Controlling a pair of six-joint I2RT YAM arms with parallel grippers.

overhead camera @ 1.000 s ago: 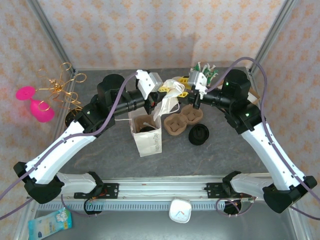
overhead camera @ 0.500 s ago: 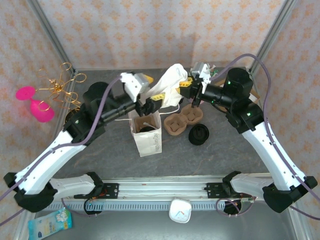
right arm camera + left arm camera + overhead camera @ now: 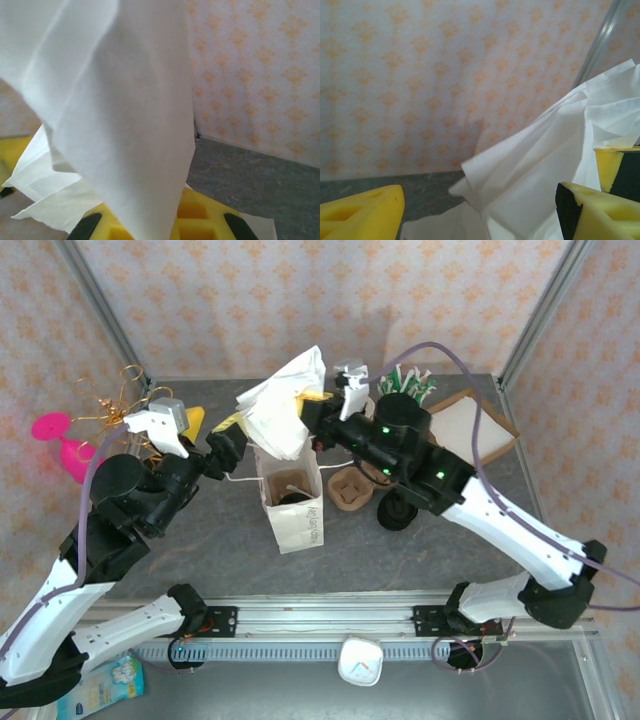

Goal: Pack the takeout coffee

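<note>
So, the right gripper is clamped on a white napkin wad, which billows up and out from its fingers toward the left gripper. That one stands wide open w/ the paper's edge lying btw its fingers, gripping nothing.

The open paper bag stands below the right gripper's tips, a bit toward the arm bases, w/ a dark round top showing inside.

Step in hand, prob.: getting the napkins into the bag. To do it well:
- hold the pinch firm & centre the wad over the bag mouth
- go down until the loose ends pass the rim, then let go
- the paper is wide & floppy, so it could snag the rim or tip the light bag
- the left gripper could steady the bag's edge

The pulp cup carrier & a black lid lie under the right forearm, back from the tips.

Writing: dark print runs down the bag front, too small to read. No other labels legible.
</note>
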